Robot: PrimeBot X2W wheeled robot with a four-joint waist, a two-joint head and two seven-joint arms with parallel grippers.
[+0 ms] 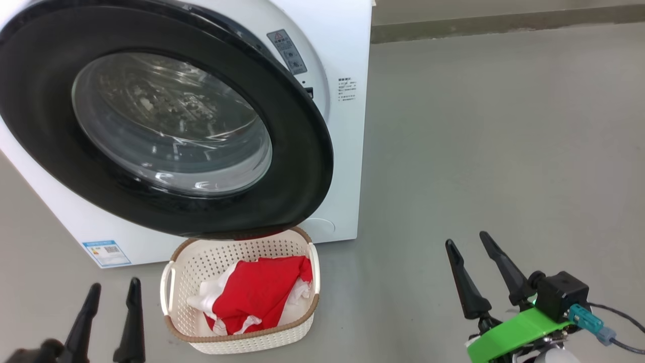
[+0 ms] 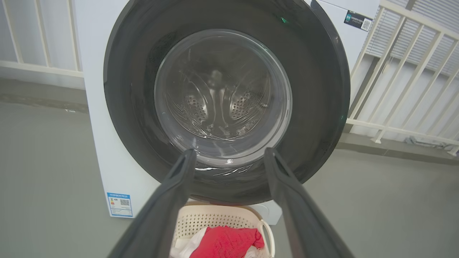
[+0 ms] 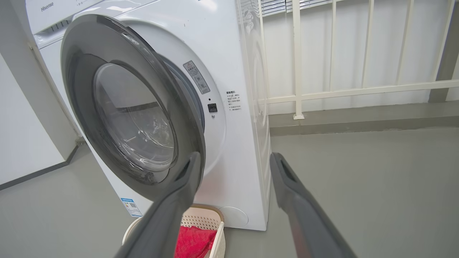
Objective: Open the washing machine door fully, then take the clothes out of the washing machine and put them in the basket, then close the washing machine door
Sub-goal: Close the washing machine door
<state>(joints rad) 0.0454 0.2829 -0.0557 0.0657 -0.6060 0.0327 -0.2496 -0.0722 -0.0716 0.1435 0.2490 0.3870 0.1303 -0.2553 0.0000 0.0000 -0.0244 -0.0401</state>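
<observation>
The washing machine (image 1: 347, 151) is a white box at the left. Its black-rimmed washing machine door (image 1: 292, 151) stands ajar, and the right wrist view shows a gap between the door (image 3: 136, 118) and the machine's front (image 3: 244, 143). Through the glass (image 2: 222, 93) I see bare perforated drum. Below the door, the cream basket (image 1: 252, 345) holds the clothes (image 1: 262, 292), red with white parts. My left gripper (image 1: 115, 285) is open, left of the basket. Over the bare floor at its right, my right gripper (image 1: 466, 239) is also open. Both are empty and touch nothing.
Grey floor (image 1: 504, 151) stretches to the right of the machine. A white railing (image 3: 358, 89) runs behind and beside it, with a raised kerb (image 1: 504, 22) at the floor's far edge. The door's lower rim overhangs the basket's back edge.
</observation>
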